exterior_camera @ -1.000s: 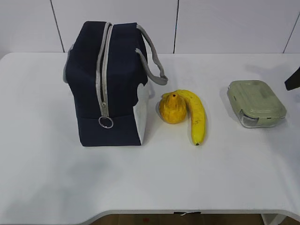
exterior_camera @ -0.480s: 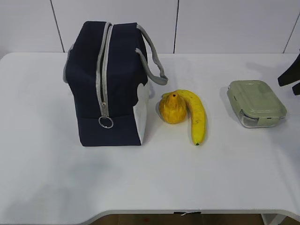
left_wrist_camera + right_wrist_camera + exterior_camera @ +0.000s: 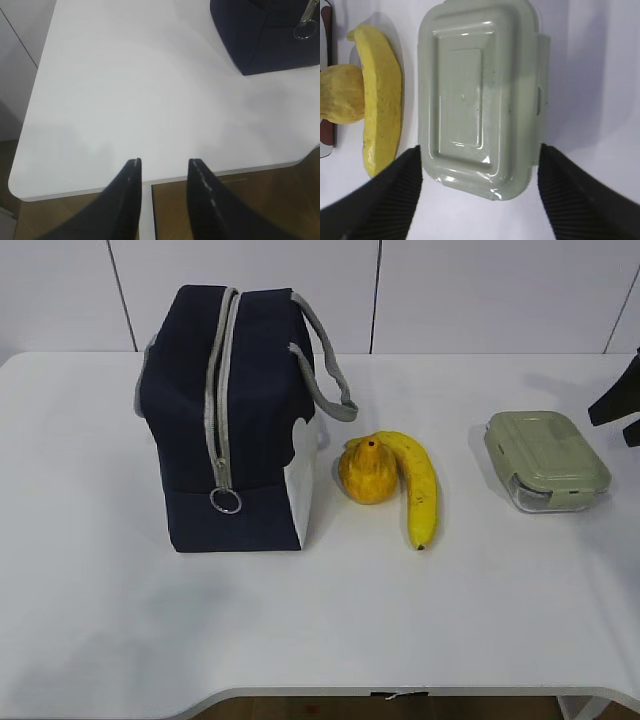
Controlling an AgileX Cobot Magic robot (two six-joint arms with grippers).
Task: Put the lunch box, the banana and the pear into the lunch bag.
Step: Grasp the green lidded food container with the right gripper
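The navy lunch bag [image 3: 240,420] stands at the left, its grey zipper looking shut with the ring pull [image 3: 226,501] low on the near end. The pear [image 3: 368,472] and the banana [image 3: 420,490] lie touching, just right of the bag. The lunch box [image 3: 545,458] with its sage-green lid lies further right. My right gripper [image 3: 620,400] is at the right edge, open wide; in the right wrist view its gripper [image 3: 479,150] straddles the box [image 3: 480,90] from above, with the banana [image 3: 382,100] and the pear [image 3: 340,95] at left. My left gripper [image 3: 164,170] is open and empty over the table's edge.
The white table [image 3: 300,620] has bare surface in front of the objects. In the left wrist view the bag's lower corner [image 3: 265,45] and ring pull [image 3: 305,31] show at the top right; the table's rounded corner [image 3: 20,185] and the floor lie below.
My right gripper has come a little further into view at the right edge, towards the lunch box. The bag, fruit and box have not moved.
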